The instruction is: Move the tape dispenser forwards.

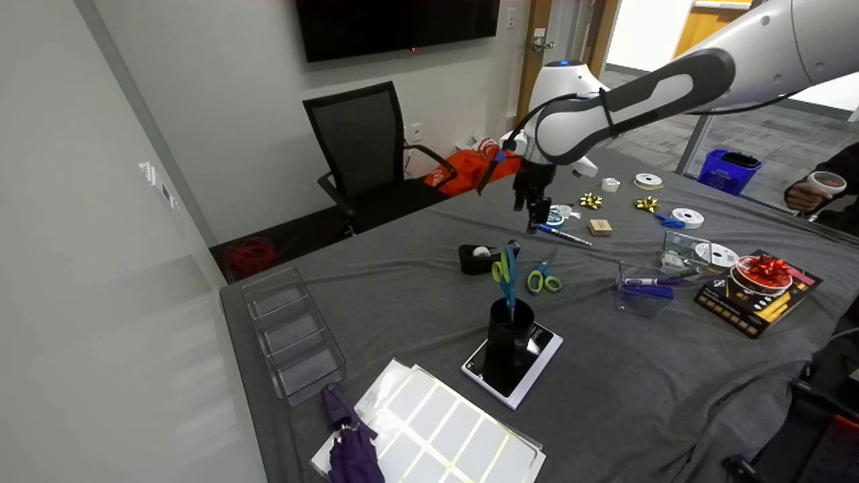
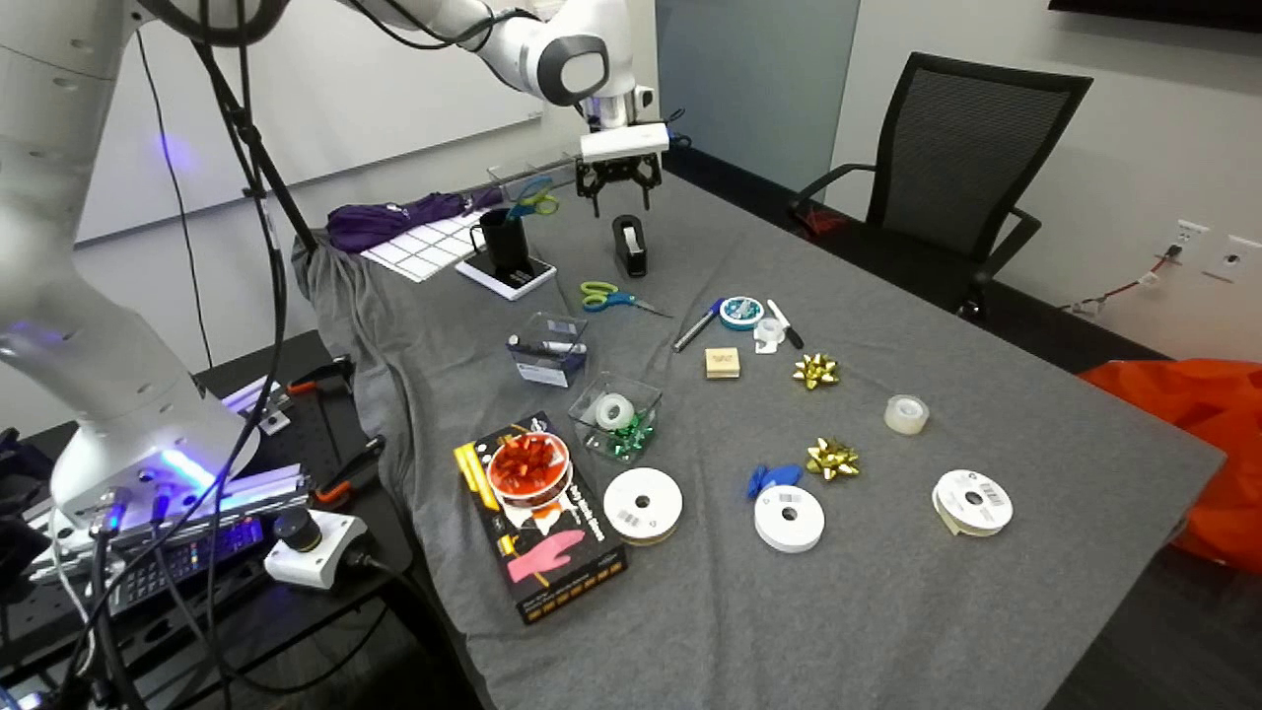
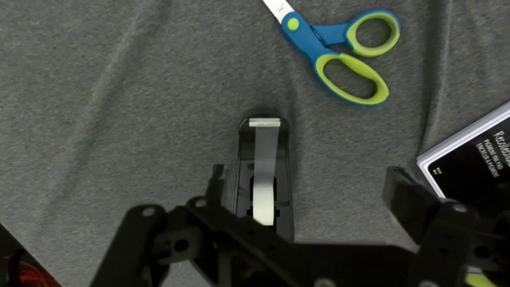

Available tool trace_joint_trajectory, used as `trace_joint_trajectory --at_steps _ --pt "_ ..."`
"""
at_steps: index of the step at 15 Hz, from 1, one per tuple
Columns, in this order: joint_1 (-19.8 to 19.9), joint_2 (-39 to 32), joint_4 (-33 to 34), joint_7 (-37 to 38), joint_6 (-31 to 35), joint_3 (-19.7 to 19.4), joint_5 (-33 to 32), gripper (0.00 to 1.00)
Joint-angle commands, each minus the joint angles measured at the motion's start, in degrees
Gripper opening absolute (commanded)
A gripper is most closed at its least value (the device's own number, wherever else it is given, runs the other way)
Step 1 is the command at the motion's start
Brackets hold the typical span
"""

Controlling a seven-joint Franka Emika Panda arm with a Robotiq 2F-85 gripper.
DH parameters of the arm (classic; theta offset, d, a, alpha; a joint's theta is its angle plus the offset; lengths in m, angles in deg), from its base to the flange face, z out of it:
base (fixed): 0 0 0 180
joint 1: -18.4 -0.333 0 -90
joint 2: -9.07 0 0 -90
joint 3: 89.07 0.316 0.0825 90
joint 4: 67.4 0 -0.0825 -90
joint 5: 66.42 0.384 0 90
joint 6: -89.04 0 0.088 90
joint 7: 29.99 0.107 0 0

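Observation:
The tape dispenser is a low black block with a roll of clear tape. It stands on the grey tablecloth in both exterior views [image 1: 472, 264] [image 2: 633, 260]. In the wrist view the tape dispenser [image 3: 283, 179] lies lengthwise up the picture, and its lower end is hidden behind the gripper. My gripper [image 3: 307, 180] is open with nothing between its pads. It is above the table, with the dispenser below and between the fingers, closer to the left finger in the wrist view. The gripper also shows in both exterior views [image 1: 527, 216] [image 2: 621, 202], apart from the dispenser.
Green-and-blue scissors [image 3: 310, 44] [image 2: 609, 298] lie close to the dispenser. A black pen holder [image 1: 511, 332] [image 2: 507, 243] stands on a black-and-white ink pad [image 3: 474, 159]. A blue marker [image 2: 698, 325], a wooden block [image 2: 722, 363] and ribbon spools [image 2: 789, 518] lie farther off.

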Motion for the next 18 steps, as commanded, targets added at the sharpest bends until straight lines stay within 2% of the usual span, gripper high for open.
trace_joint_trajectory --at_steps 1,9,18 --pt "0.55 -6.64 6.91 -2.03 0.55 1.13 -0.13 1.0" --pt "-0.51 -16.28 16.58 -1.95 0.99 2.15 -0.58 1.0" --pt "-2.18 -21.95 20.88 -3.43 4.1 2.16 -2.02 1.0"
